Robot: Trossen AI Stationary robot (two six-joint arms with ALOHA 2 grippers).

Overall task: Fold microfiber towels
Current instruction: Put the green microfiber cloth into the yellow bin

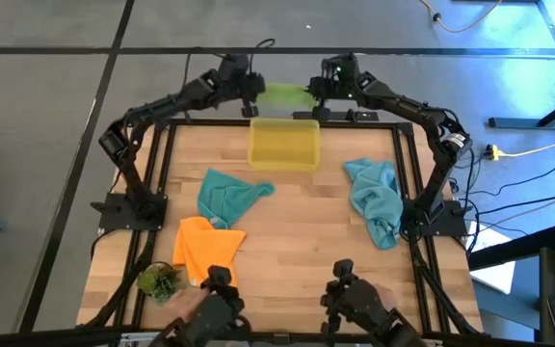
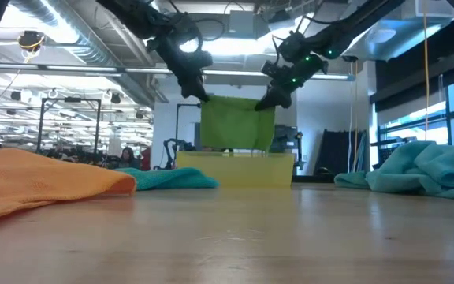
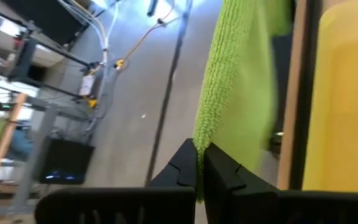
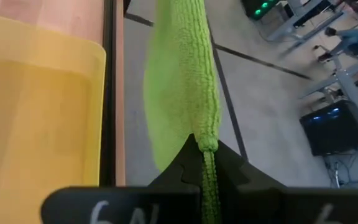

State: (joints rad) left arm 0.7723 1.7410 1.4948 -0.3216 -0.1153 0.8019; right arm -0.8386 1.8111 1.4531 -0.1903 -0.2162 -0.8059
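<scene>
While I hold both arms past the table's (image 1: 287,231) far edge, the left gripper (image 2: 203,96) and right gripper (image 2: 265,102) each clamp a top corner of the green towel (image 2: 237,123); it hangs flat above the yellow bin (image 2: 235,170), top edge parallel to that far edge.

The green towel (image 4: 185,81) is a nubby, looped microfibre cloth with a thick stitched hem, matt all over. The orange towel (image 2: 46,177) shows the same fuzzy matt weave, as do the 2 teal towels (image 1: 229,196) (image 1: 376,198). The bin (image 1: 284,145) is smooth translucent yellow plastic. The worktop (image 1: 297,241) is pale wooden planking with a soft sheen, framed by black metal rails (image 1: 152,183).
</scene>
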